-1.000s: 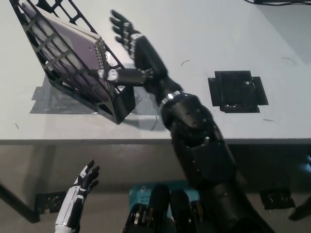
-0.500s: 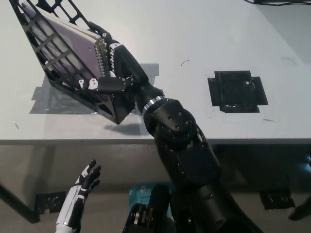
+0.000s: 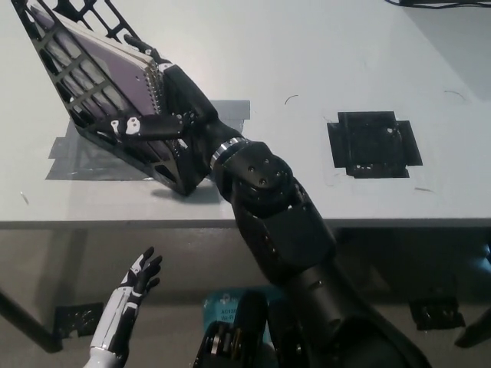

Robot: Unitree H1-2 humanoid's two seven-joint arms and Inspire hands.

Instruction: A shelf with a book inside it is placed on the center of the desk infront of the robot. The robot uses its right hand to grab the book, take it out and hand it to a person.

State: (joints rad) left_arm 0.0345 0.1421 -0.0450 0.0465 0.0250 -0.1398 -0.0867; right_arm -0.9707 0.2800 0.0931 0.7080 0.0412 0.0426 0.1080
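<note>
Reaching across the desk (image 3: 322, 46), our black right hand (image 3: 165, 107) sits at the open end of the shelf (image 3: 69, 92), fingers reaching around the spiral edge of the book (image 3: 115, 73) and a thumb-like finger lying across the shelf's front lattice below it. The fingers on the book's far side are hidden, so we cannot tell whether we have closed on it or how firm any hold is.

The book is a spiral-bound notebook with a pale purple cover and a stack of white page edges, its wire binding facing our hand. It lies inside the shelf, tilted with it, not yet drawn out.

The shelf is a black openwork rack, leaning back toward the upper left, its base standing on strips of grey tape (image 3: 92, 153) stuck to the desk.

The desk is light grey and smooth, with a black square cable hatch (image 3: 374, 144) well to the right of the shelf. Beyond its front edge the floor is dark grey.

Our white left hand (image 3: 132, 287) hangs below the desk edge at lower left, fingers spread, holding nothing.
</note>
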